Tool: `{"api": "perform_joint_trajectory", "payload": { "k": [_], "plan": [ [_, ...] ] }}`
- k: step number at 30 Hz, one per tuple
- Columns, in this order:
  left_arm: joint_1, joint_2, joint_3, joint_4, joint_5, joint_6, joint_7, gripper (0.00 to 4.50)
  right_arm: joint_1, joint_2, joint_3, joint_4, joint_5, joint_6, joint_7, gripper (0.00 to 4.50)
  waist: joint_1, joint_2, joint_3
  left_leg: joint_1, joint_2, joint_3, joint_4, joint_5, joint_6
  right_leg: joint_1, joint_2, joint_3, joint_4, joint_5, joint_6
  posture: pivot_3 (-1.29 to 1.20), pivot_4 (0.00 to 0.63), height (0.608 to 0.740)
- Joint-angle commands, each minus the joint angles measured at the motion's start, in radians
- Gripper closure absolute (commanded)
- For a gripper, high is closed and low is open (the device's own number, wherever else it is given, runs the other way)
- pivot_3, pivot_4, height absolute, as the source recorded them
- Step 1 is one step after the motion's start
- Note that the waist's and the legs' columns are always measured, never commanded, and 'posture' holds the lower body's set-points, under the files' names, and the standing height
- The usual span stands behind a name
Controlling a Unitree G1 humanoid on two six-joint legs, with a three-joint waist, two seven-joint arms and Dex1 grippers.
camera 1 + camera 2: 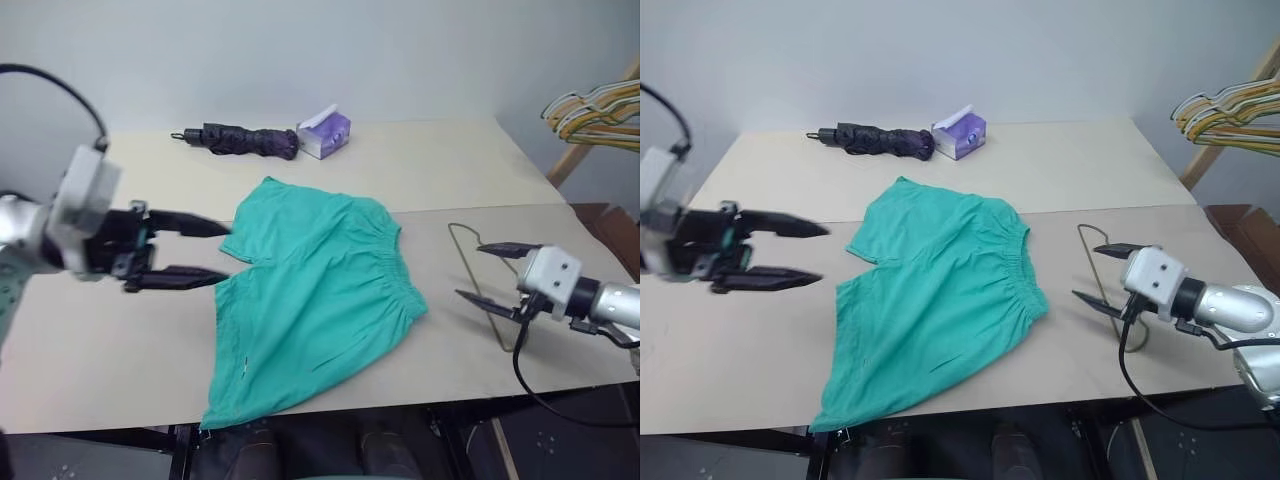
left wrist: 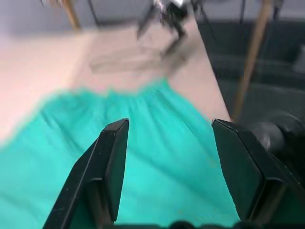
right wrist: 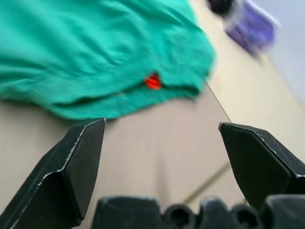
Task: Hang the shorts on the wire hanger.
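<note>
We read no writing anywhere. Teal-green fabric shorts (image 1: 315, 300) lie flat mid-tabletop (image 1: 110, 370), thin olive-gold wire hanger (image 1: 478, 270) just beside them. Left gripper (image 1: 205, 252) and right gripper (image 1: 490, 272) spread, empty.

We list a beige tabletop (image 1: 420, 180) made of two boards meeting at a seam across its middle. At its far side we note a folded dark umbrella (image 1: 240, 140), lying flat with its handle end pointing left. Just beside its right end sits a small purple-and-white tissue box (image 1: 323, 132), a white tissue standing up from the top. At the far right we record a bunch of yellow, green and white hangers (image 1: 598, 113) on a wooden rack (image 1: 572, 160).
</note>
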Motion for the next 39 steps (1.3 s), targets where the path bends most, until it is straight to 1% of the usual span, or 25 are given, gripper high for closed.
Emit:
{"api": "perform_joint_trajectory", "payload": {
  "k": [1, 4, 9, 12, 15, 18, 21, 23, 25, 28, 32, 33, 35, 38, 39],
  "plan": [
    [-0.098, -0.082, -0.085, -0.017, -0.008, 0.109, 0.101, 1.49, 0.041, -0.029, -0.106, -0.101, 0.034, 0.324, -0.096, 0.04, 0.010, 0.000, 0.000, -0.001, 0.000, -0.001, 0.000, 0.000, 0.000, -0.002, 0.001, 0.000, 0.001, 0.000, 0.000, -0.09, 0.086, 0.740],
    [-0.158, -0.142, -0.132, -0.014, 0.008, 0.142, 0.115, 1.49, 0.052, -0.035, -0.173, -0.168, 0.101, 0.608, -0.153, 0.04, 0.009, 0.000, 0.000, -0.001, 0.001, -0.001, 0.001, 0.000, 0.000, -0.002, 0.002, 0.001, 0.001, 0.000, 0.000, -0.10, 0.089, 0.740],
    [-0.209, -0.199, -0.173, -0.001, 0.030, 0.162, 0.099, 1.49, 0.020, -0.034, -0.225, -0.219, 0.149, 1.021, -0.248, 0.04, 0.012, -0.001, 0.000, -0.001, 0.000, 0.000, 0.001, 0.000, 0.000, -0.002, 0.002, 0.001, 0.000, 0.000, -0.001, -0.11, 0.092, 0.740],
    [-0.226, -0.224, -0.192, 0.011, 0.050, 0.163, 0.082, 1.49, -0.017, -0.006, -0.213, -0.207, 0.147, 1.168, -0.281, 0.04, 0.014, -0.001, 0.000, -0.002, 0.000, 0.000, 0.001, 0.000, 0.000, -0.002, 0.002, 0.001, -0.002, 0.000, -0.001, -0.12, 0.094, 0.740],
    [-0.237, -0.249, -0.214, 0.023, 0.077, 0.149, 0.063, 1.49, -0.081, 0.034, -0.165, -0.168, 0.130, 1.282, -0.301, 0.04, 0.011, -0.001, 0.000, -0.003, 0.000, 0.000, 0.001, 0.000, 0.000, -0.002, 0.002, 0.001, -0.002, -0.002, 0.002, -0.13, 0.095, 0.740],
    [-0.245, -0.273, -0.234, 0.033, 0.110, 0.132, 0.044, 1.49, -0.124, 0.074, -0.115, -0.130, 0.082, 1.328, -0.329, 0.04, 0.011, -0.001, 0.000, -0.003, 0.000, -0.001, 0.001, 0.000, 0.000, -0.002, 0.002, 0.001, -0.002, -0.002, 0.003, -0.13, 0.096, 0.740],
    [-0.249, -0.289, -0.242, 0.039, 0.136, 0.122, 0.031, 1.49, -0.151, 0.113, -0.096, -0.062, 0.032, 1.336, -0.354, 0.64, 0.011, -0.001, 0.000, -0.004, 0.000, -0.001, 0.001, 0.000, 0.000, -0.003, 0.002, 0.001, -0.003, -0.002, 0.003, -0.13, 0.098, 0.740],
    [-0.248, -0.292, -0.242, 0.042, 0.147, 0.118, 0.021, 1.49, -0.154, 0.125, -0.102, -0.035, 0.014, 1.344, -0.357, 1.22, 0.012, -0.003, 0.000, -0.004, 0.000, -0.001, 0.001, 0.000, 0.000, -0.002, 0.002, 0.001, -0.003, -0.002, 0.003, -0.12, 0.098, 0.740],
    [-0.245, -0.294, -0.240, 0.044, 0.158, 0.112, 0.013, 1.49, -0.149, 0.136, -0.120, -0.024, 0.008, 1.344, -0.351, 1.99, 0.012, -0.004, 0.000, -0.003, 0.000, -0.001, 0.001, 0.000, 0.000, -0.002, 0.002, 0.001, -0.003, -0.002, 0.003, -0.12, 0.099, 0.740],
    [-0.242, -0.302, -0.240, 0.049, 0.172, 0.104, 0.012, 1.49, -0.140, 0.146, -0.137, -0.020, -0.003, 1.335, -0.352, 2.92, 0.015, -0.007, -0.001, -0.003, 0.000, -0.001, 0.001, 0.000, 0.000, -0.002, 0.002, 0.001, -0.003, -0.002, 0.004, -0.12, 0.099, 0.740],
    [-0.247, -0.315, -0.240, 0.060, 0.186, 0.102, 0.011, 1.49, -0.140, 0.143, -0.135, -0.038, -0.049, 1.291, -0.360, 4.33, 0.017, -0.007, -0.001, -0.004, 0.000, -0.001, 0.002, 0.000, 0.000, -0.001, 0.002, 0.001, -0.004, -0.002, 0.005, -0.13, 0.096, 0.740],
    [-0.250, -0.318, -0.241, 0.066, 0.191, 0.099, 0.010, 1.49, -0.142, 0.138, -0.127, -0.043, -0.071, 1.263, -0.363, 4.48, 0.016, -0.007, -0.001, -0.004, 0.000, -0.001, 0.002, 0.000, 0.000, -0.001, 0.002, 0.001, -0.004, -0.002, 0.005, -0.13, 0.095, 0.740],
    [-0.255, -0.326, -0.242, 0.077, 0.201, 0.095, 0.010, 1.49, -0.144, 0.127, -0.107, -0.052, -0.125, 1.199, -0.372, 4.48, 0.013, -0.007, -0.001, -0.005, 0.000, -0.001, 0.002, 0.000, 0.000, -0.003, 0.002, 0.001, -0.004, -0.002, 0.005, -0.13, 0.091, 0.740],
    [-0.270, -0.344, -0.243, 0.105, 0.224, 0.087, 0.033, 1.49, -0.141, 0.116, -0.095, -0.066, -0.257, 0.944, -0.406, 4.48, 0.007, -0.007, -0.001, -0.005, 0.000, -0.001, 0.002, 0.000, 0.000, -0.003, 0.002, 0.001, -0.004, -0.002, 0.005, -0.13, 0.087, 0.740],
    [-0.276, -0.351, -0.242, 0.118, 0.236, 0.080, 0.040, 1.49, -0.133, 0.097, -0.078, -0.067, -0.322, 0.824, -0.418, 4.48, 0.005, -0.007, -0.001, -0.005, 0.000, -0.001, 0.002, 0.000, 0.000, -0.003, 0.002, 0.001, -0.004, -0.003, 0.006, -0.14, 0.082, 0.740]
  ]
}}
